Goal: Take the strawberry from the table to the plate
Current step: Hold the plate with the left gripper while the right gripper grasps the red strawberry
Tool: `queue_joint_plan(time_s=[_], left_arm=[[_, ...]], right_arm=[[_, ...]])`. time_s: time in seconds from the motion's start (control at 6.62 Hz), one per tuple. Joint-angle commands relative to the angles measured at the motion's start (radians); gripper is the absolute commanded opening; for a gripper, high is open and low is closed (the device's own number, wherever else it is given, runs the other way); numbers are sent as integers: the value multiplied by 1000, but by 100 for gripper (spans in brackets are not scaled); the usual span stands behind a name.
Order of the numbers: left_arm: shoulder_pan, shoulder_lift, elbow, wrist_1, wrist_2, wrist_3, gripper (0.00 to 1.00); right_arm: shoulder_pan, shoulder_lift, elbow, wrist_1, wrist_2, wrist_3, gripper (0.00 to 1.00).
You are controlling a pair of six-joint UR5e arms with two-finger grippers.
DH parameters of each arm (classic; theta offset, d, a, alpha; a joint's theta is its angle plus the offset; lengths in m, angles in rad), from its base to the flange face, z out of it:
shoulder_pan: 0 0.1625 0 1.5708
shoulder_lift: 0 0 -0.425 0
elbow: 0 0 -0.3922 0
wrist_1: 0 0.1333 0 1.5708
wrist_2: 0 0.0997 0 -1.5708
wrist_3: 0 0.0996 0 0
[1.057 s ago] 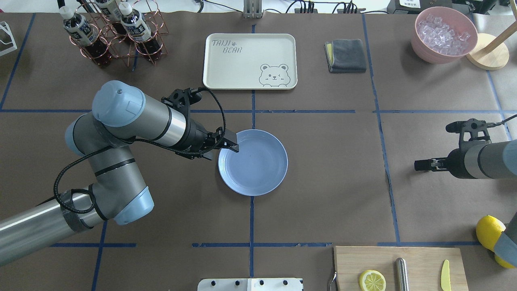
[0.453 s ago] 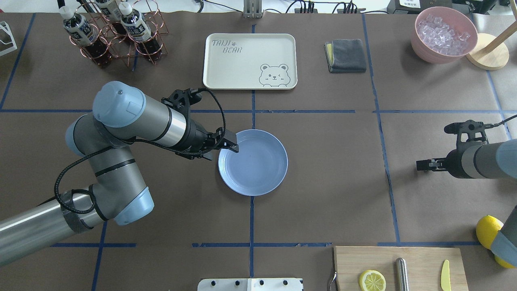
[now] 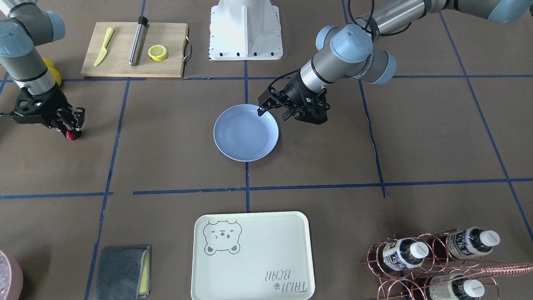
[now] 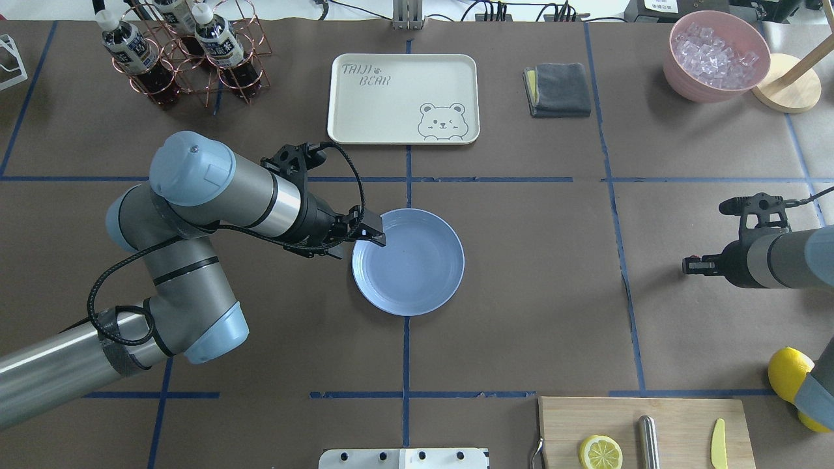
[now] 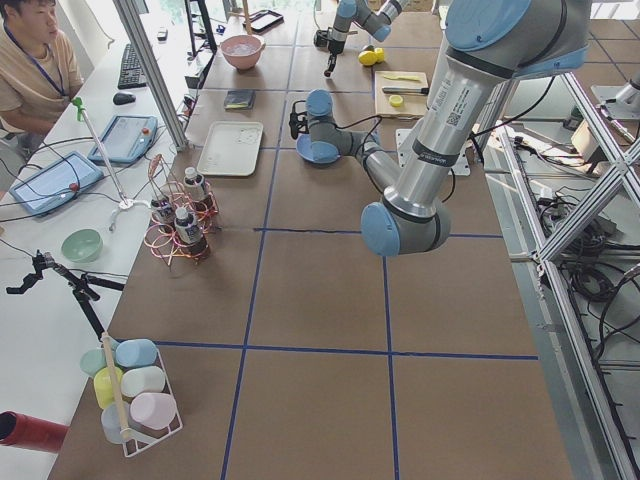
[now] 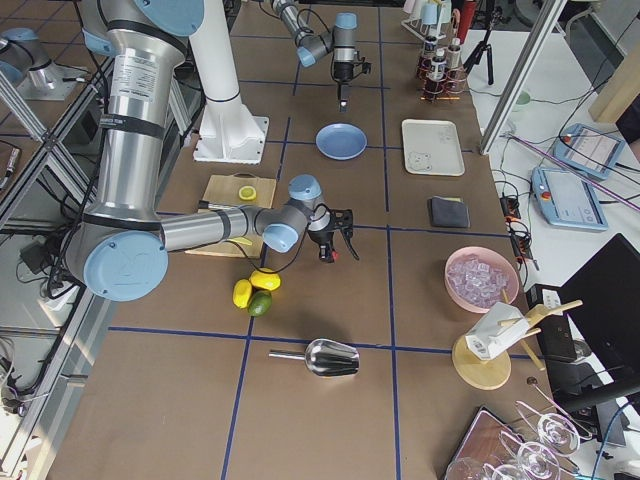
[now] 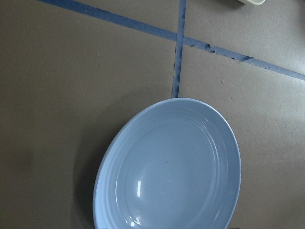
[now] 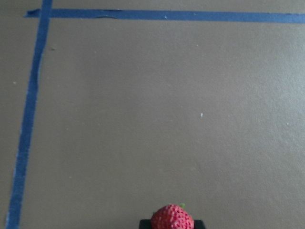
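Note:
The small red strawberry sits at the tips of my right gripper, which points down and is shut on it just above the brown-paper table. It fills the bottom centre of the right wrist view as the strawberry, against a black finger pad. From overhead, the right gripper is far right of the light-blue plate. The plate holds nothing. My left gripper hangs open over the plate's left rim with nothing in it. The left wrist view shows only the plate.
A cutting board with a lemon half, a steel rod and a yellow knife lies at the front right, with a whole lemon beside it. At the back are the bear tray, grey cloth, bottle rack and pink ice bowl.
The right gripper has come down and closed on the strawberry. The left arm and the plate have not moved.

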Motion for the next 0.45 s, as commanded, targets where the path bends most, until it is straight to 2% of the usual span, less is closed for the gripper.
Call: queue_joint_plan(time_s=[0.0, 0.3], left_arm=[[-3, 1, -21, -1, 0, -16, 88], [-23, 74, -127, -1, -8, -15, 88]], right_arm=[[-4, 12, 121, -45, 2, 13, 0], [-112, 191, 138, -58, -2, 334, 0]])
